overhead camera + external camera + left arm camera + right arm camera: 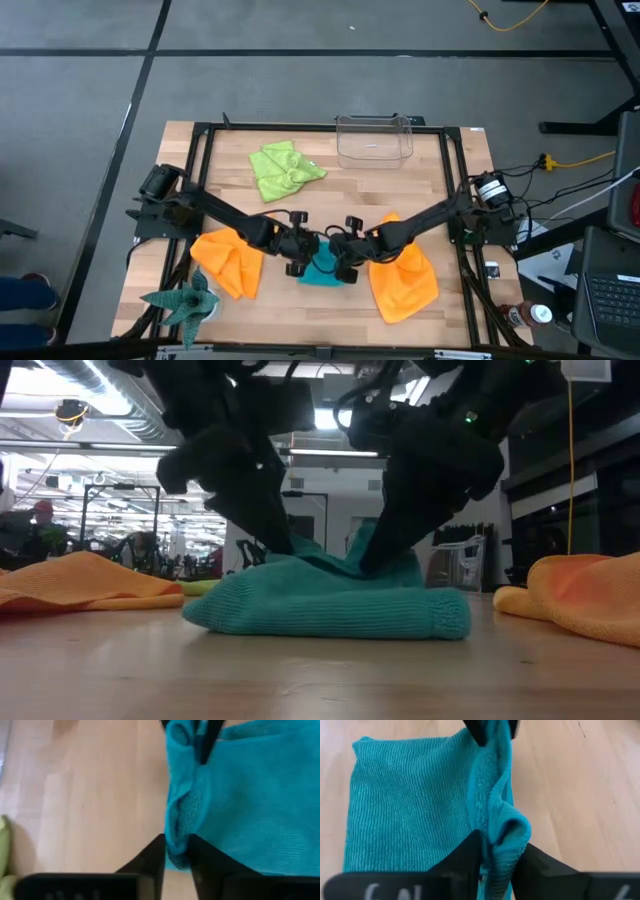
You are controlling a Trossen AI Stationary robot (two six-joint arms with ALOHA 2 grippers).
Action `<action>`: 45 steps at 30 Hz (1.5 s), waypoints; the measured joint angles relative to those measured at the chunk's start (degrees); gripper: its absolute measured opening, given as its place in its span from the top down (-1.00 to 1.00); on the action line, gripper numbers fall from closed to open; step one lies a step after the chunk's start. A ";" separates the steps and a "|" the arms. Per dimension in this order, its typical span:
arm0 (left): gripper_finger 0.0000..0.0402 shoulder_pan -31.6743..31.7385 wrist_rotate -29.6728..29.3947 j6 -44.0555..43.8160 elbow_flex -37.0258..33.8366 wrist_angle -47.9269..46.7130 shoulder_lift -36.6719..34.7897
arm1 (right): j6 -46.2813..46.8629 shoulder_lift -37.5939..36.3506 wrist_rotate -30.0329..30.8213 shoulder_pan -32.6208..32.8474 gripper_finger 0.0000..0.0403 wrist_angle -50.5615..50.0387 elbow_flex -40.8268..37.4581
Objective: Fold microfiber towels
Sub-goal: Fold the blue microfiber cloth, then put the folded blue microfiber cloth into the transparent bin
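One towel mid-fold, three waiting

Both tools, left tool (176, 851) and right tool (501, 851), pinch one edge of the teal towel (322, 270) at the surface's centre; two orange towels (228, 262) (402, 280) and the lime towel (284, 168) lie crumpled, apparently unfolded.

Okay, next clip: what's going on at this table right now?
Both arms meet over the teal towel near the table's front centre. The left end effector and the right end effector each have a raised fold of its edge between their fingers, while the rest lies folded flat on the wood. Two orange towels lie crumpled on either side, and the lime green towel sits bunched farther back, none of them folded yet.
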 joint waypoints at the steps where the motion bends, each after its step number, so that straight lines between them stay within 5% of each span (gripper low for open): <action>1: 0.48 0.32 -0.42 -0.06 0.00 -0.50 0.00 | -0.02 0.00 0.00 -0.28 0.51 -0.08 0.00; 8: 0.16 1.22 -3.39 -0.24 0.00 -2.69 -1.78 | 0.02 -0.66 0.15 -2.30 0.26 -4.00 0.02; 17: 0.13 -0.04 -6.39 -4.03 0.04 -9.69 -9.82 | 0.81 -8.22 0.03 -3.53 0.16 -9.65 0.13; 22: 0.13 -1.79 -2.84 -11.78 0.02 -13.28 -12.75 | 4.71 -11.14 -2.16 -2.82 0.16 -11.04 0.14; 29: 0.13 -5.43 3.15 -13.97 0.00 -10.41 -9.23 | 1.72 -7.29 -7.73 -0.44 0.16 -6.74 -0.02; 38: 0.16 -7.70 0.88 -14.92 0.01 -6.41 -1.91 | 9.35 -3.28 -4.58 0.12 0.16 -3.96 -0.02; 45: 0.17 -8.30 -5.02 -15.80 -0.02 -17.94 -3.79 | -0.71 -0.85 -9.04 1.14 0.16 4.36 -0.02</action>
